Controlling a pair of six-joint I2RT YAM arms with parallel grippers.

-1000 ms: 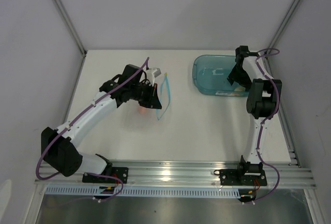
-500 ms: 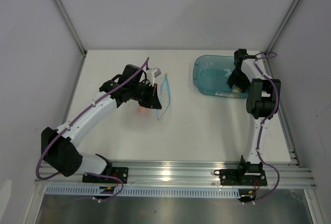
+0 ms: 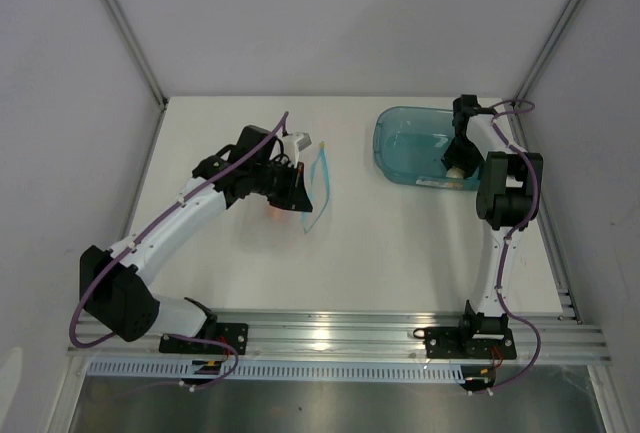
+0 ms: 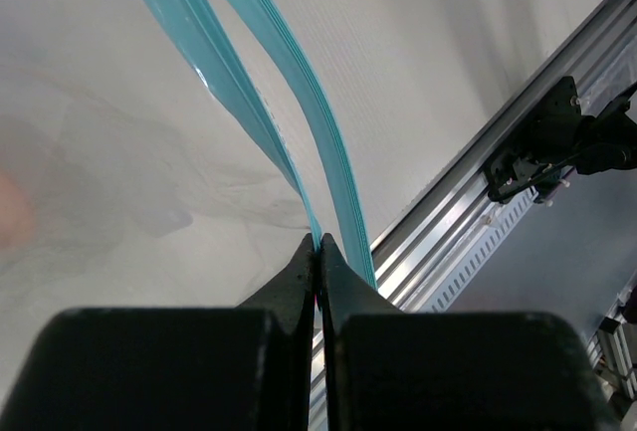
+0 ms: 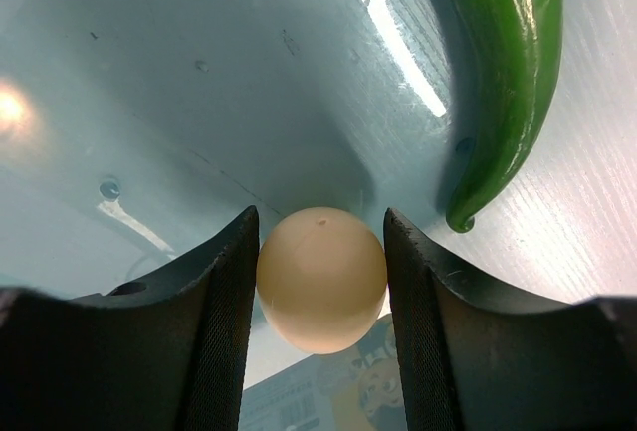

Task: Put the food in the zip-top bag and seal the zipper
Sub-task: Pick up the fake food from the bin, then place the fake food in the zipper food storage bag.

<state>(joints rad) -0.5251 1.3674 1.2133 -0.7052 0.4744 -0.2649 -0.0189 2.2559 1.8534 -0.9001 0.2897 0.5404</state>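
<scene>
The clear zip-top bag [image 3: 318,179] stands on edge at mid-table with its mouth apart. My left gripper [image 3: 300,193] is shut on one side of the light blue zipper [image 4: 249,103], its tips [image 4: 318,244] pinching the strip. A peach-pink piece [image 3: 272,209] shows under that gripper, blurred through the plastic in the left wrist view [image 4: 8,207]. My right gripper [image 3: 456,163] is down in the teal tub [image 3: 400,143], and its fingers [image 5: 320,217] close on the cream-white round piece [image 5: 320,282]. The dark green piece [image 5: 513,73] lies beside it in the tub.
The teal tub sits at the back right near the right wall post. The aluminium rail [image 3: 330,338] with both arm bases runs along the near edge, also seen in the left wrist view [image 4: 498,182]. White walls close in the table on three sides.
My right gripper has moved down into the tub, onto the cream-white piece. The left arm and the bag have not moved.
</scene>
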